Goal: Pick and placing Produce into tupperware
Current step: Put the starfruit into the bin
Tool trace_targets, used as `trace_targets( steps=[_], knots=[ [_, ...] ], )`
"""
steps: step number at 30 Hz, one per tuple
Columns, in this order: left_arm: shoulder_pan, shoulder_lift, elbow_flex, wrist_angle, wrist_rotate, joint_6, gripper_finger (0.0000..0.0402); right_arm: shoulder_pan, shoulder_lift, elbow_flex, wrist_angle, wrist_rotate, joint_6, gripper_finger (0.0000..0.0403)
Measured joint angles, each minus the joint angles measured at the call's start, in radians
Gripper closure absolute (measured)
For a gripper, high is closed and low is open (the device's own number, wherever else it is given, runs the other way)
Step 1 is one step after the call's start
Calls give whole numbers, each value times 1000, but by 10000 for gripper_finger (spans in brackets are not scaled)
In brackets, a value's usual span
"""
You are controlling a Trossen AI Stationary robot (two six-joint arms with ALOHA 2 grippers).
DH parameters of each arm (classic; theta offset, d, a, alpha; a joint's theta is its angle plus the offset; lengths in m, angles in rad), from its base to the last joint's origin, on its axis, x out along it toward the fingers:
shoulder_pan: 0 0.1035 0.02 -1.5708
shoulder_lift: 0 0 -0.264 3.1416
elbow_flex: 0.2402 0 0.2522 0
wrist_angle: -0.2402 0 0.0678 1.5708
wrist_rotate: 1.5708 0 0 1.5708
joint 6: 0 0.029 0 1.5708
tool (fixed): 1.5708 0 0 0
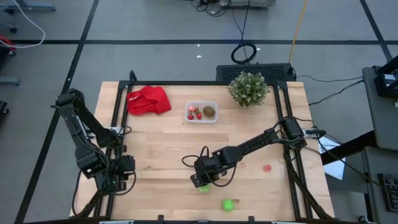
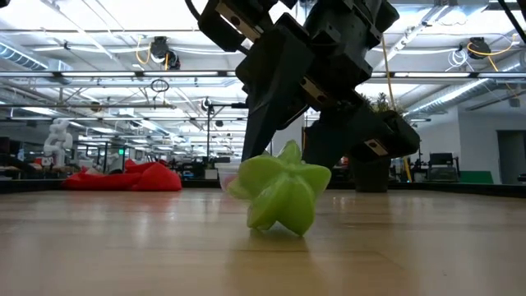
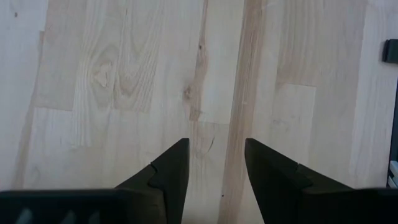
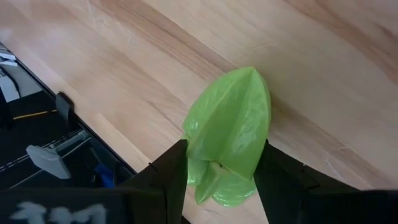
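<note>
Right gripper (image 4: 217,180) has its fingers clamped on the ridged bright green star-shaped toy fruit (image 4: 230,134), low on the wooden table (image 1: 155,143) near the front edge. Left gripper (image 3: 214,171) hangs parted over bare wood at the front-left corner.

I am seeing the right arm reaching long and low from its base toward the near middle, wrist bent down. The right gripper (image 4: 219,163) is pinching its two dark fingers (image 4: 166,180) against something held between them. The left arm is sitting folded at its own near corner, elbow up, the left gripper (image 3: 216,163) pointing down with fingers (image 3: 171,168) standing apart, holding nothing.
</note>
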Motion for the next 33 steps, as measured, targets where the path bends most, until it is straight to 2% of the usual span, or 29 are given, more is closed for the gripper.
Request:
trace_targets(
  steps=[10, 23, 33],
  knots=[
    [0, 0, 0, 0, 0, 0, 243, -26, -21, 1, -87, -3, -37, 252],
    [0, 0, 0, 1, 0, 0, 243, -65, -64, 2, -336, 13, -106, 252],
    [0, 0, 0, 1, 0, 0, 243, -95, -65, 3, -421, 35, -148, 252]
  ],
)
